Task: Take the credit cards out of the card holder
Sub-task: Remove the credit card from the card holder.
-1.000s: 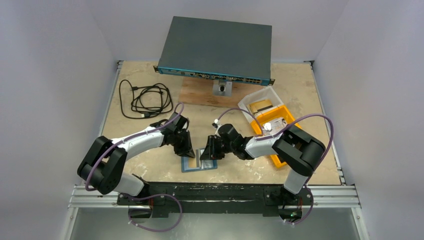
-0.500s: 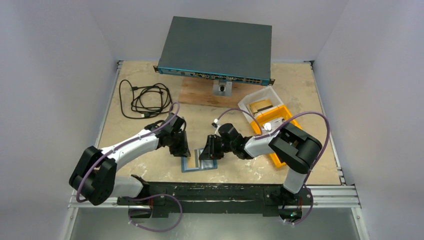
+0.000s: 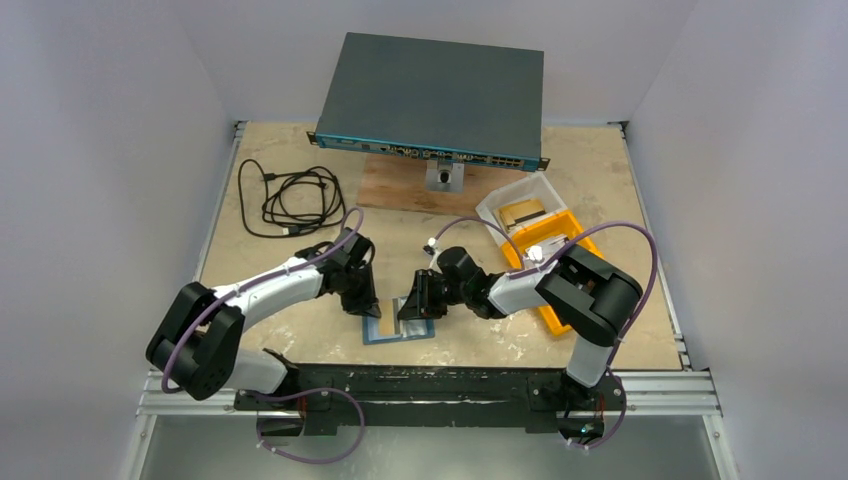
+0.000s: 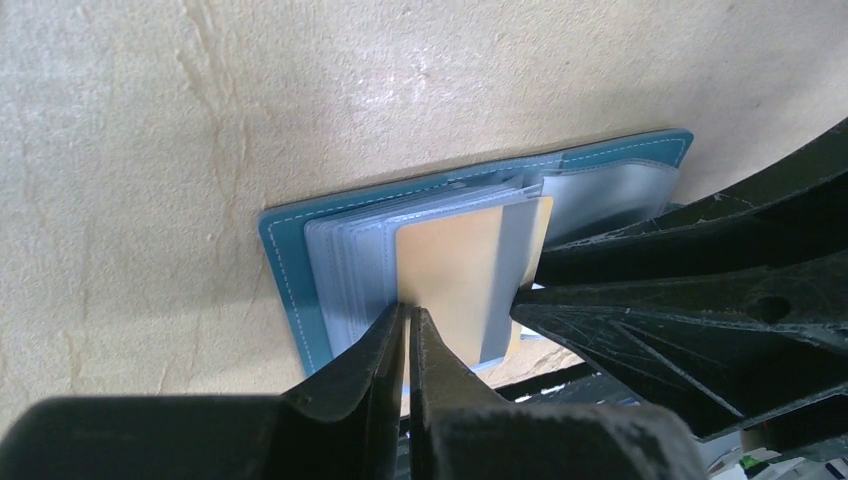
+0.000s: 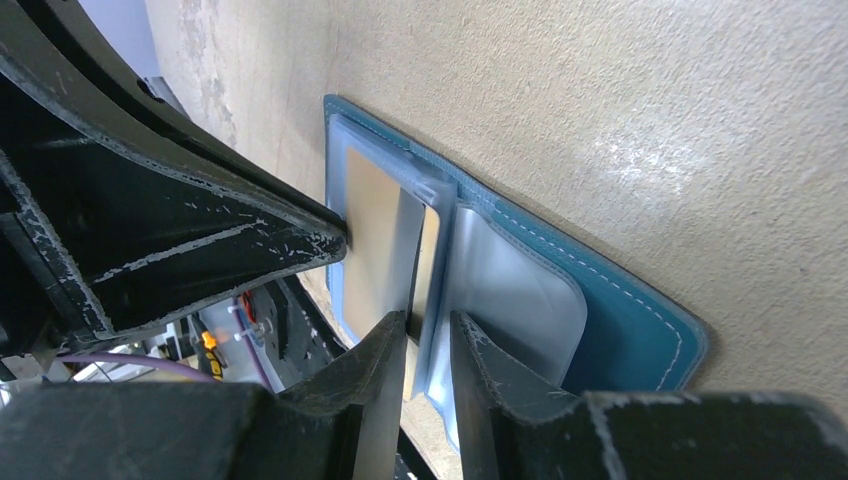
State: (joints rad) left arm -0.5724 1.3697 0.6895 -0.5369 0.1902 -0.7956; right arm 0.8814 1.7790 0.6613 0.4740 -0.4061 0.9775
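The teal-blue card holder (image 3: 400, 328) lies open on the table near the front edge, between my two grippers. In the left wrist view its teal cover (image 4: 285, 275) and clear pockets show, with a tan glossy credit card (image 4: 455, 270) sticking partly out of a pocket. My left gripper (image 4: 408, 310) is shut on the near edge of that card. In the right wrist view my right gripper (image 5: 428, 322) is part open around the edge of the clear pocket leaves of the card holder (image 5: 620, 310), right beside the card (image 5: 378, 235). Other cards are in the clear tub.
An orange bin (image 3: 578, 238) and a clear tub (image 3: 520, 200) stand at the right, behind the right arm. A grey network switch (image 3: 435, 95) sits on a wooden board (image 3: 395, 190) at the back. A coiled black cable (image 3: 290, 200) lies at the back left.
My left gripper has shifted slightly left and nearer, and a tan strip of the card now shows out of the card holder. The right gripper has stayed at the card holder.
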